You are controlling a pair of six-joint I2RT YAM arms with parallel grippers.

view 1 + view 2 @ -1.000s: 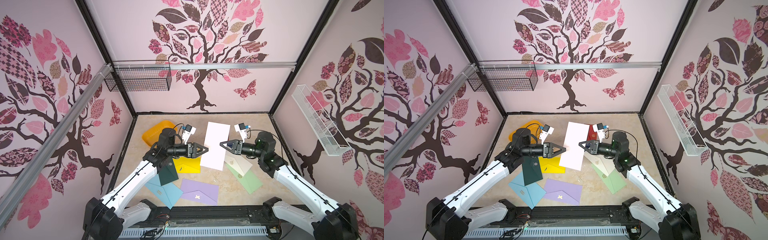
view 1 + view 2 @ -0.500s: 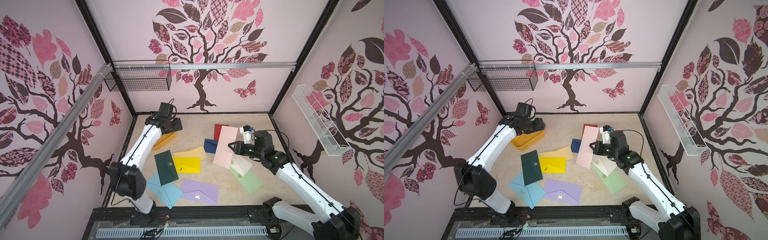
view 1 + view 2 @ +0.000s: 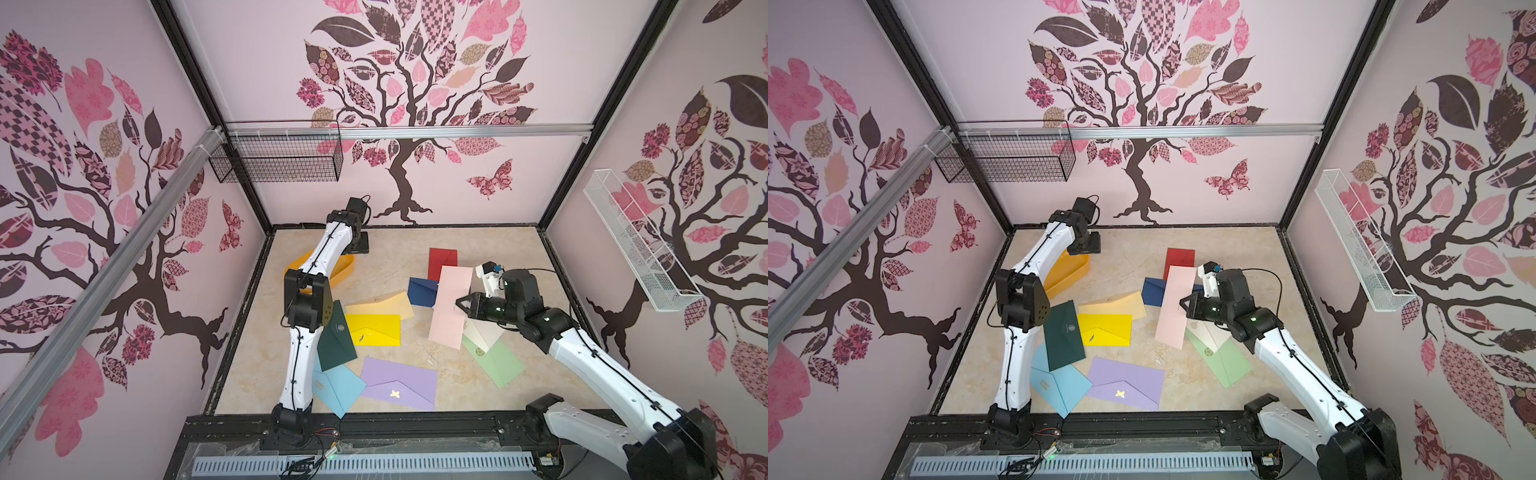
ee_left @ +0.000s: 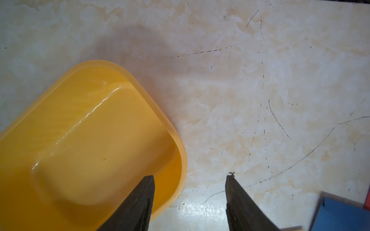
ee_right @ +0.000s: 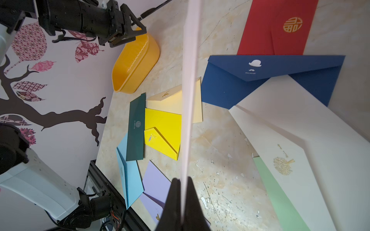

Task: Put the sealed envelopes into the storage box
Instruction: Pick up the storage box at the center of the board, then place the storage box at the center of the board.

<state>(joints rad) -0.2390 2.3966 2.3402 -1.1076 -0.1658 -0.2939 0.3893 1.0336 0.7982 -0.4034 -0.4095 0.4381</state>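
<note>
Right wrist view has the pink envelope (image 5: 189, 96) running edge-on straight out from the right claw (image 5: 181, 183). Both fingers are pinched tight on one long edge, and the sheet hangs clear of the table (image 5: 218, 144).

To one side of that claw lies the white envelope (image 5: 300, 136). It overlaps the light green envelope (image 5: 280, 202) and a corner of the navy envelope (image 5: 230, 84). The red envelope (image 5: 276, 28) lies beyond the navy one, its near end tucked under it.

Across the held sheet, toward the left arm, the yellow envelope (image 5: 162, 124) overlaps the cream envelope (image 5: 170, 100). The dark green envelope (image 5: 136, 128) lies over the light blue envelope (image 5: 130, 176). The lilac envelope (image 5: 156, 180) is close to the robot's base.

Well beyond the right claw's tips, by the far wall, sits the storage box (image 4: 183, 152). In the left wrist view the left claw (image 4: 190, 177) hangs over the box's end with its jaws spread wide and nothing held. One finger is above the box's inside, the other above bare table, with the rim between them. Neither finger touches the box.
</note>
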